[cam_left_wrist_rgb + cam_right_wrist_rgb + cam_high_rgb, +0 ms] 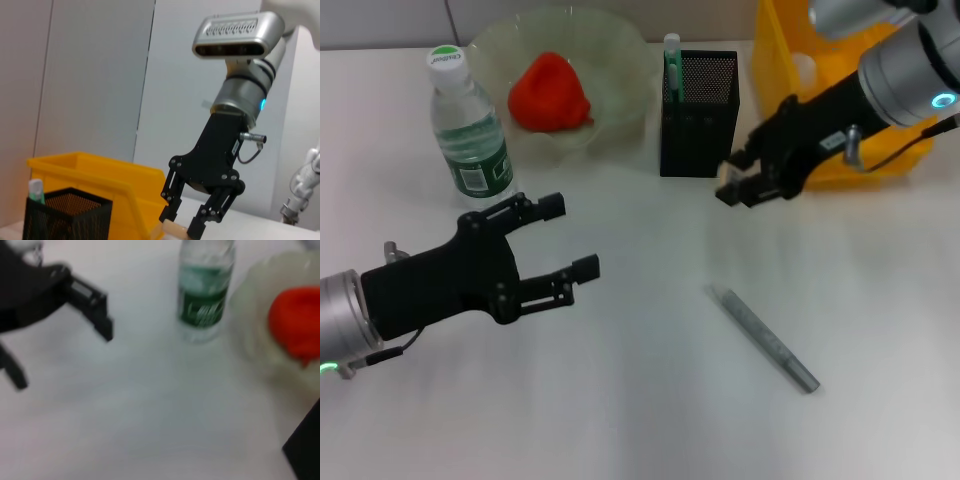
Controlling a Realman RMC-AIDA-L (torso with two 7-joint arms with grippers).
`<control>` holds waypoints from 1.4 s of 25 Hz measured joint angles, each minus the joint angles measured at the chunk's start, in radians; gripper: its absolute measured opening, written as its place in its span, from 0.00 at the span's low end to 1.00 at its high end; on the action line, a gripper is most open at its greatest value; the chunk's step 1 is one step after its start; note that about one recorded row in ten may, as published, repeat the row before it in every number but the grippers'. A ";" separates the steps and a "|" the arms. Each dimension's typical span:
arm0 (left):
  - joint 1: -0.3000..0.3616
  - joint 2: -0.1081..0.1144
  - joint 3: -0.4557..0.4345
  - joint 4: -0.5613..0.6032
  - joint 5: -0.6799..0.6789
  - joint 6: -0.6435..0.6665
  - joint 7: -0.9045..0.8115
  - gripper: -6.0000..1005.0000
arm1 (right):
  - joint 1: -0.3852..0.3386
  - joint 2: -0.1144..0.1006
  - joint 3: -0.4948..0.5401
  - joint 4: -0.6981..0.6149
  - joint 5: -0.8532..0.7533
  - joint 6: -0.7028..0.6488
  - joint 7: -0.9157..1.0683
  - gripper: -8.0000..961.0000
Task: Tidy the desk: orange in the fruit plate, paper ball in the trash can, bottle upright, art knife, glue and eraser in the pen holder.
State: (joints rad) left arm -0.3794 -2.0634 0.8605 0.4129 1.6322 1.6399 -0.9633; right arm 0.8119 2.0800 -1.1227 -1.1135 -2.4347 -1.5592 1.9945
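A white worktop point(640, 400) is seen across the head view. A yellow bin point(790, 60) is placed at the far right edge, its inside not readable. A clear fruit plate point(610, 50) is set at the far side, and a red-orange object, taken as the orange point(550, 92), is lain in it. A bottle point(468, 130) with a green label is stood upright just left of the plate. A black mesh pen holder point(700, 115) is positioned between plate and bin; a green-and-white stick point(671, 65), probably the glue, is held upright in its left corner. A grey art knife point(765, 338) is laid flat on the bare worktop, nearer than the holder and well apart from it.

The left end effector point(558, 238) is held low over the worktop near the bottle, fingers spread wide, nothing gripped. The right end effector point(745, 180) is held just right of the pen holder, in front of the bin; in the left wrist view a small pale object point(175, 229), possibly the eraser, is pinched between its fingertips point(196, 231).
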 joint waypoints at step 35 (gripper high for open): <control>0.001 -0.001 -0.023 -0.006 -0.035 0.020 0.041 0.86 | -0.112 0.000 0.226 0.520 0.787 0.474 -0.671 0.46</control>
State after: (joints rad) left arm -0.3788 -2.0647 0.8375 0.4072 1.5969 1.6594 -0.9224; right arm 0.7002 2.0796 -0.8968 -0.5938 -1.6476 -1.0851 1.3235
